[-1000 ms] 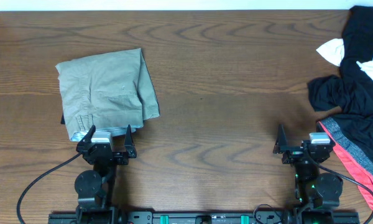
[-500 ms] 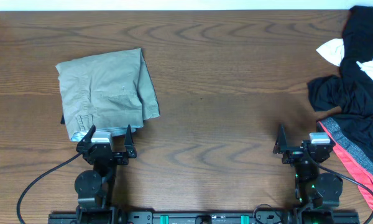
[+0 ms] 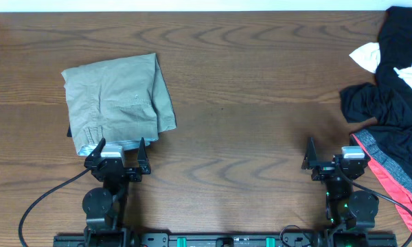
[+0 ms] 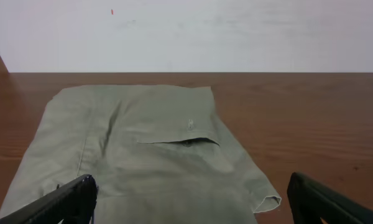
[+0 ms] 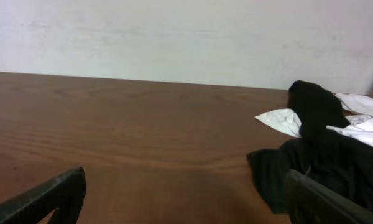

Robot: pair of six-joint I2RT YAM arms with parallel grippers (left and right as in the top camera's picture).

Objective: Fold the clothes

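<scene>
A folded khaki garment (image 3: 117,99) lies flat on the left of the table; it also fills the left wrist view (image 4: 143,155). A heap of unfolded clothes (image 3: 391,103), black, white and pink, lies at the right edge; the right wrist view shows its black garment (image 5: 323,155) and white garment (image 5: 360,127). My left gripper (image 3: 118,152) is open and empty at the khaki garment's near edge, its fingers (image 4: 186,199) wide apart. My right gripper (image 3: 329,159) is open and empty (image 5: 186,199) beside the heap, over bare wood.
The brown wooden table (image 3: 247,103) spans the view, with a white wall (image 5: 174,31) behind its far edge. Black cables (image 3: 41,199) run from the grippers.
</scene>
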